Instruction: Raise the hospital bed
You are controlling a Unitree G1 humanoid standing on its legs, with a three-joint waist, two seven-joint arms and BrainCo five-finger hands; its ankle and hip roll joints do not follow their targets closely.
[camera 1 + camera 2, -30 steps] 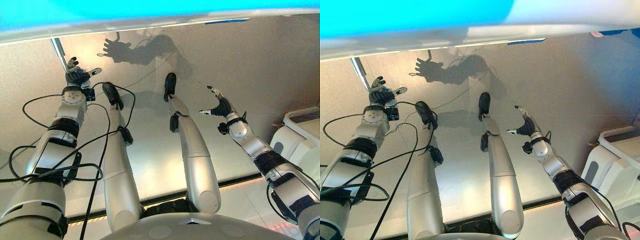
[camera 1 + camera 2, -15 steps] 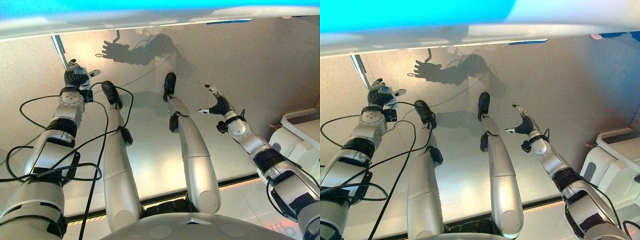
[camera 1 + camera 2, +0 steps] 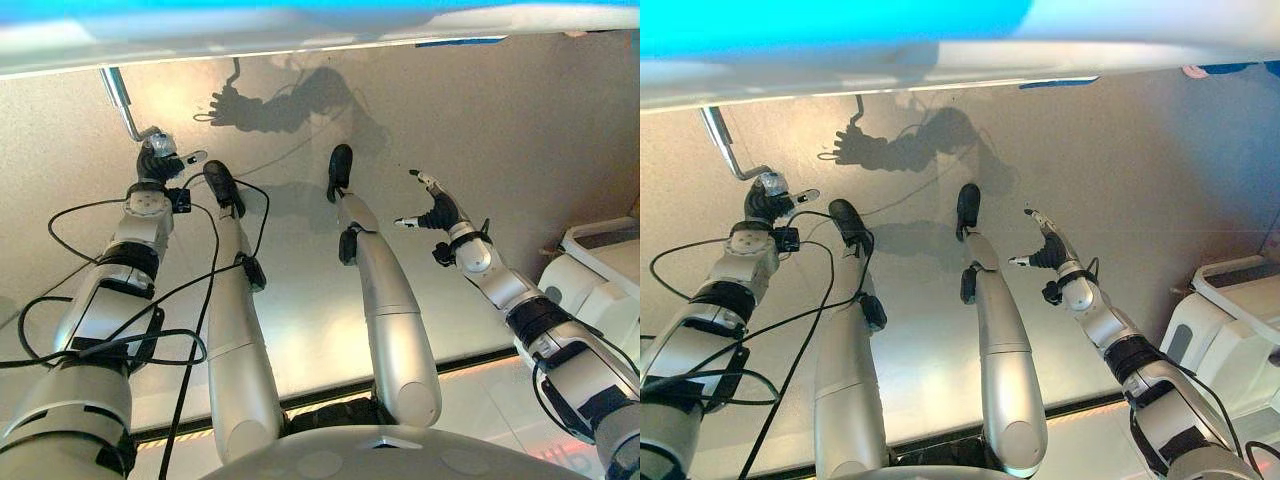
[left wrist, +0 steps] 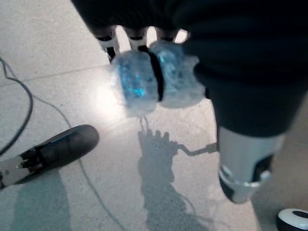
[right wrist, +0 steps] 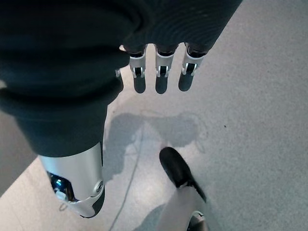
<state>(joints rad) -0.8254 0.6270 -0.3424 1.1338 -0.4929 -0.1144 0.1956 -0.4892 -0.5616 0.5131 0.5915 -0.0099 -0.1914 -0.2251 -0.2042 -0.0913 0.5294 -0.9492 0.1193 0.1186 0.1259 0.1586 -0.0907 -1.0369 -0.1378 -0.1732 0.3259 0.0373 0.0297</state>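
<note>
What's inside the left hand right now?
The left hand is open at the crank handle, whose grip is wrapped in clear plastic. The metal crank rod runs from the hand up under the bed's edge. Where the rod joins the bed is hidden.

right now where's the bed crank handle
The crank handle hangs below the bed edge at the upper left of the eye views, its lower end at the left hand, whose fingers are open at its grip.

White plastic unit [image 3: 600,285] on speckled grey floor [image 3: 520,140], right side.
</note>
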